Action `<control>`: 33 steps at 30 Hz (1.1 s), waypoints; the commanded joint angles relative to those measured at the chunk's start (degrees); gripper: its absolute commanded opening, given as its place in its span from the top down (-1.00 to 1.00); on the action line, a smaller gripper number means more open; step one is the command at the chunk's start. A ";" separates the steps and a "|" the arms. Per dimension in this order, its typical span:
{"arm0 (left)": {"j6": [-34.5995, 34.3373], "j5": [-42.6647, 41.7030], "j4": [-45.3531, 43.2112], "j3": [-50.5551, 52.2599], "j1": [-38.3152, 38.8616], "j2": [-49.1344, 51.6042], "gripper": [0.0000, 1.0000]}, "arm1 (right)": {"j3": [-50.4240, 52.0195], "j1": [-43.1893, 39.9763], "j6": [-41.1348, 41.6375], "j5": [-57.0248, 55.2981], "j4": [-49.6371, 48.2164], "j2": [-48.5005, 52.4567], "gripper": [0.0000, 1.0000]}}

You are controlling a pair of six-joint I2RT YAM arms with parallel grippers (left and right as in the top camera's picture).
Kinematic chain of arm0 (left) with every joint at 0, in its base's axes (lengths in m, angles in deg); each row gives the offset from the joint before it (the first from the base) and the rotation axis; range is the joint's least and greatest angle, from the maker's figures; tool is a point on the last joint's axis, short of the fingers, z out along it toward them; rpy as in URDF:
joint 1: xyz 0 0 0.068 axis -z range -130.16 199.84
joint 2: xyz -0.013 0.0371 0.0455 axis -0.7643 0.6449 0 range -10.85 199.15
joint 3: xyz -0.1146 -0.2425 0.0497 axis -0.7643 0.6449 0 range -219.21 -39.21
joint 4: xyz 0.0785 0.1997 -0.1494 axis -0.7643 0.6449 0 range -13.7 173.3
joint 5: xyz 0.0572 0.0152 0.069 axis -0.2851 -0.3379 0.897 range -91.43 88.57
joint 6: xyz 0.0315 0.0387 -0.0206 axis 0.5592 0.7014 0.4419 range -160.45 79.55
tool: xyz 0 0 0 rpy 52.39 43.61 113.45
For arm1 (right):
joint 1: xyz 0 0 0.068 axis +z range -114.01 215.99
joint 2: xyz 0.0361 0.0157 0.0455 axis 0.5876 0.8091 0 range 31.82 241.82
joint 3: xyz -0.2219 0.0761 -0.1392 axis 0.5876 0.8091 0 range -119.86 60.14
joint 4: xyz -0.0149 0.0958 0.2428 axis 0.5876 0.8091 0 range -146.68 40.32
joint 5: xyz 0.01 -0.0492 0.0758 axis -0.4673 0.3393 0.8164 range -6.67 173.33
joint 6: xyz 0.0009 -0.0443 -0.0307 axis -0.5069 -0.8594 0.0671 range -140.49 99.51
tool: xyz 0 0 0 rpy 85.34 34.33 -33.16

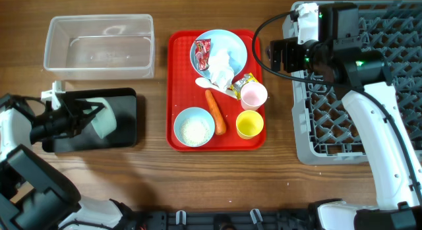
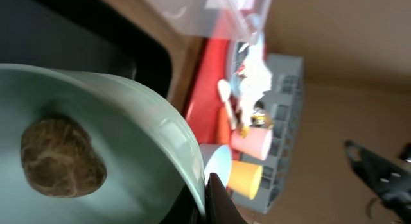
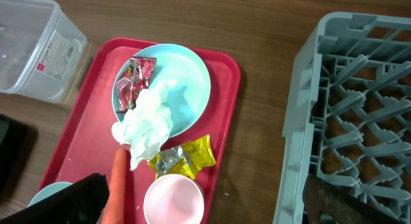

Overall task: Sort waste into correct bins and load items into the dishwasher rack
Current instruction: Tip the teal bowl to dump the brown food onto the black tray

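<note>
My left gripper (image 1: 91, 116) is shut on the rim of a light blue bowl (image 1: 104, 122), holding it tilted over the black tray (image 1: 125, 134). In the left wrist view the fingers (image 2: 209, 193) pinch the bowl (image 2: 135, 115), and a small brown lump (image 2: 61, 156) lies inside. On the red tray (image 1: 178, 72) sit a light blue plate (image 1: 232, 44) with a red wrapper (image 1: 202, 53) and crumpled tissue (image 1: 221, 68), a white spoon (image 1: 202, 82), yellow wrapper (image 1: 244, 81), carrot (image 1: 215, 111), rice bowl (image 1: 194, 127), pink cup (image 1: 253, 95) and yellow cup (image 1: 250, 124). My right gripper (image 1: 290, 55) is open and empty, above the back left corner of the grey rack.
The clear tub (image 1: 99, 45) stands at the back left, with nothing in it. The grey dishwasher rack (image 1: 330, 144) stands at the right, close to the red tray's right edge, with my right arm above it. Bare wood lies along the table front.
</note>
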 commanded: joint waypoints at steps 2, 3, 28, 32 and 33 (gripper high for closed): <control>3.67 -9.94 0.57 0.35 -1.36 2.78 0.92 | -1.07 0.09 1.27 0.07 0.83 0.66 -0.99; 3.67 -11.47 0.66 0.35 -1.36 3.30 0.92 | -1.07 0.09 1.25 0.07 1.16 0.66 -0.99; 8.15 -21.03 3.32 -0.83 3.39 -0.42 0.92 | -1.07 0.09 1.20 0.04 4.31 0.70 -0.99; 6.43 -11.50 0.85 -7.23 15.82 -8.26 0.92 | -1.07 0.09 1.25 0.07 3.39 0.70 -1.00; 4.20 -8.04 -0.68 -8.52 19.06 -9.49 0.92 | -1.07 0.09 1.20 0.07 3.37 0.70 -1.00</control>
